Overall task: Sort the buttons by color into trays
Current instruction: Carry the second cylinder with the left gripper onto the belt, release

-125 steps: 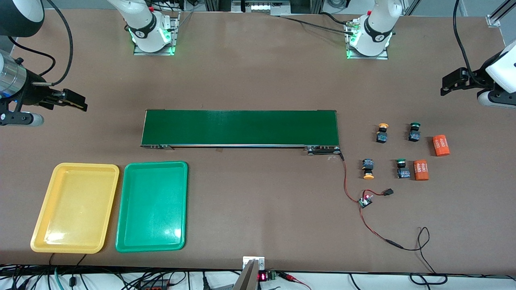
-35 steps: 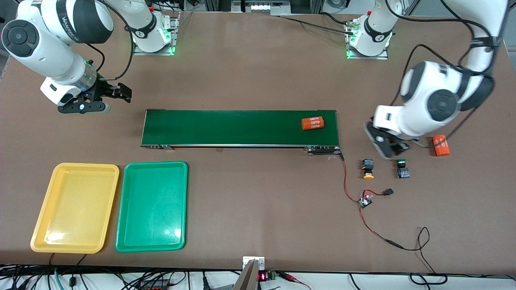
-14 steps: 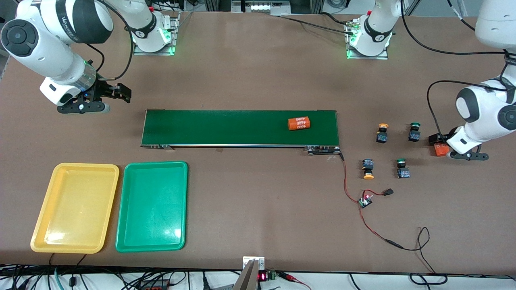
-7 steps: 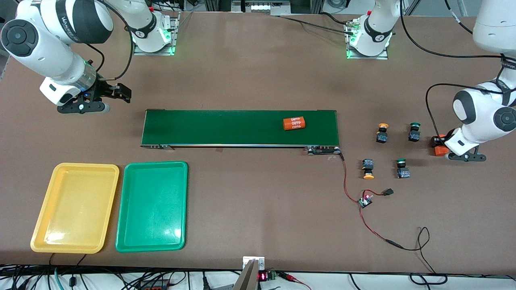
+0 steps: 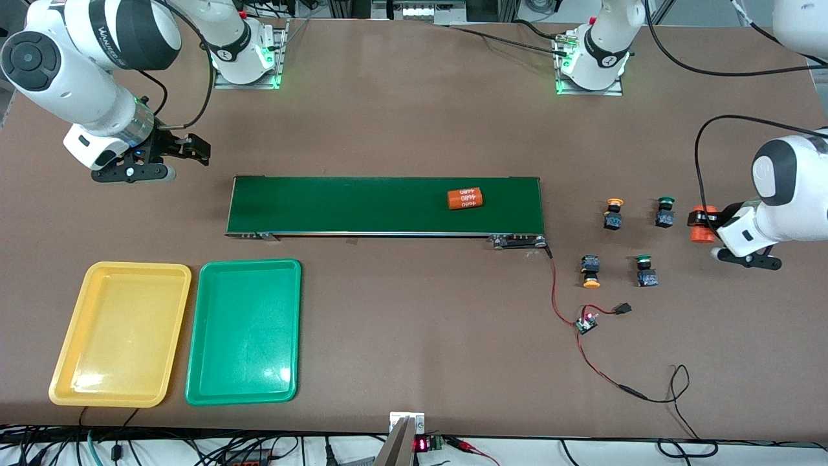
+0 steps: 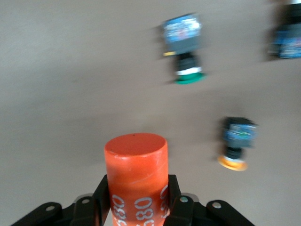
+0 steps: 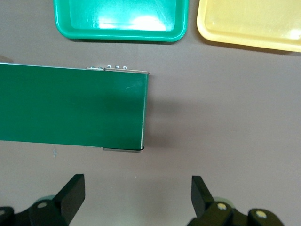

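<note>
Four buttons lie on the table past the belt's end at the left arm's side: a yellow-capped button (image 5: 613, 214), a green-capped button (image 5: 664, 212), and, nearer the front camera, a second yellow-capped button (image 5: 590, 270) and a second green-capped button (image 5: 645, 270). The left wrist view shows a green-capped button (image 6: 184, 52) and a yellow-capped button (image 6: 237, 141). My left gripper (image 5: 702, 222) (image 6: 136, 200) is shut on an orange "4680" cylinder (image 5: 698, 235) (image 6: 136, 165), held above the table beside the buttons. The yellow tray (image 5: 119, 333) (image 7: 249, 23) and green tray (image 5: 244, 330) (image 7: 122, 19) lie empty. My right gripper (image 5: 187, 150) (image 7: 136, 193) waits open.
A long dark-green conveyor belt (image 5: 362, 204) (image 7: 70, 108) carries another orange cylinder (image 5: 465, 198). A small circuit board with red and black wires (image 5: 587, 321) lies nearer the front camera than the buttons.
My left gripper shut on the orange cylinder and raised it off the table. The cylinder on the belt rode toward the right arm's end. The right arm moved down and sideways.
</note>
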